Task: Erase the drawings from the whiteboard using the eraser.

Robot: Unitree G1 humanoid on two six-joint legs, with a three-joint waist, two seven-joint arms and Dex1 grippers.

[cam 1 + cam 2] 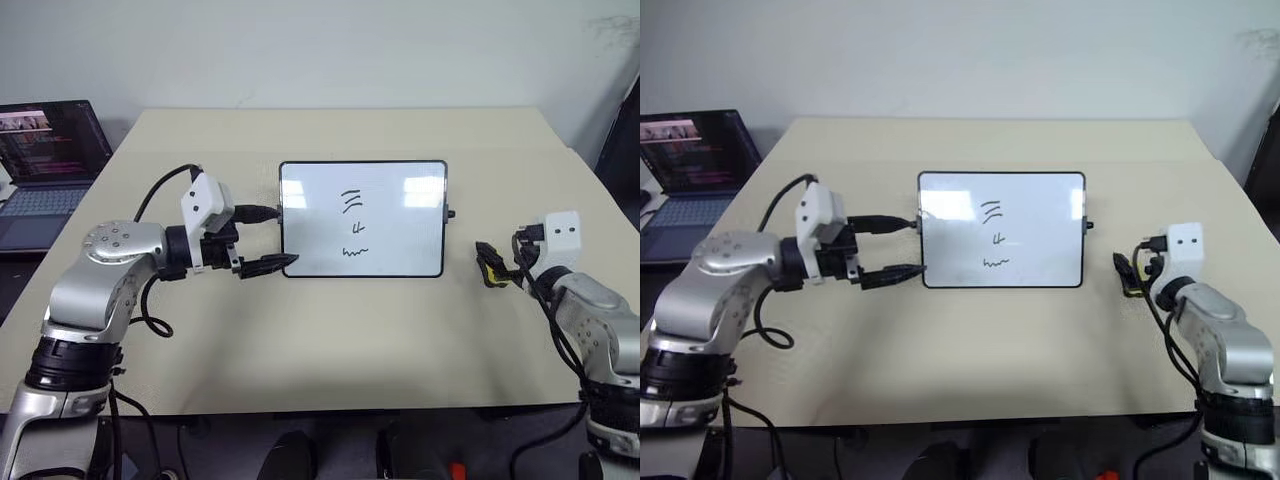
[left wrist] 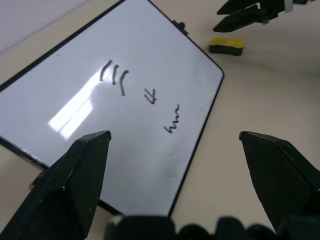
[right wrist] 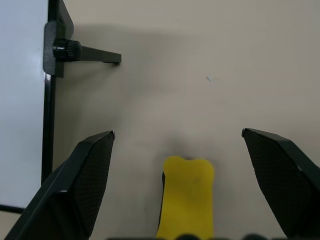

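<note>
At the far left, off the table's left edge, a laptop (image 1: 45, 165) stands with its screen lit. My left gripper (image 1: 262, 240) hovers over the table (image 1: 330, 340) at the whiteboard's left edge, its two black fingers spread wide with nothing between them; one fingertip lies at the board's small left knob, the other at the lower left corner of the frame, and I cannot tell whether either one touches.

The whiteboard (image 1: 400, 225) sits in the middle of the table, somewhat nearer the far edge than the near one, its long sides running parallel to the table's near edge. The drawings (image 1: 352, 225) are near the board's centre: a stack of short strokes at the top, a small crossed mark under them, and a squiggle lowest, closest to the board's near edge. The rest of the white surface carries a bright reflection.

To the right of the board, apart from its right-hand knob, the eraser (image 3: 186, 195) lies on the table toward the right edge, a yellow block with a dark underside. My right gripper (image 1: 493, 265) is at the eraser, fingers fully apart and holding nothing; in the right wrist view the yellow block lies between the two fingers, touching neither.
</note>
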